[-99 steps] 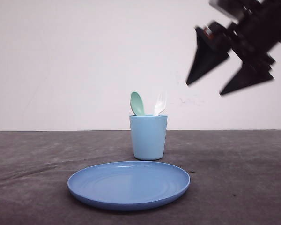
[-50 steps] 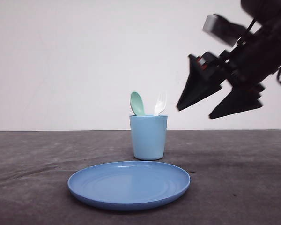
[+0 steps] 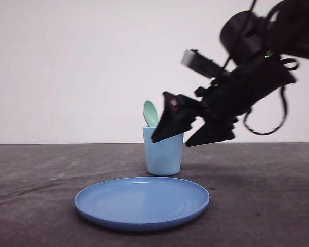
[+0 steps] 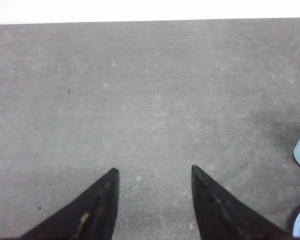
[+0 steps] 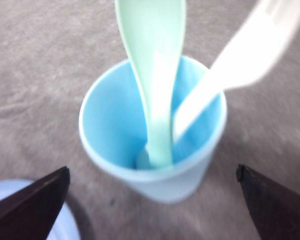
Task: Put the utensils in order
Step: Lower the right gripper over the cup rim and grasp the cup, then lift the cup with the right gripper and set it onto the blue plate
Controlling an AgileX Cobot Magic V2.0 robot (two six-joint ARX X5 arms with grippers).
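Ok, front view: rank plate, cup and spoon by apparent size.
1. Blue plate, widest, though nearest the camera.
2. Light blue cup.
3. Mint spoon, smallest; just its bowl shows above the cup rim.

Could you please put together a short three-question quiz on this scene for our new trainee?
1. True or false: the fork lies flat on the plate.
2. What stands in the cup beside the fork? A) a knife B) the spoon C) a straw
3. Fill in: the right gripper is ____, with nothing between its fingers.

Key
1. False: it stands in the cup, tines up.
2. B.
3. Open; in the right wrist view its fingers sit wide apart on either side of the cup.
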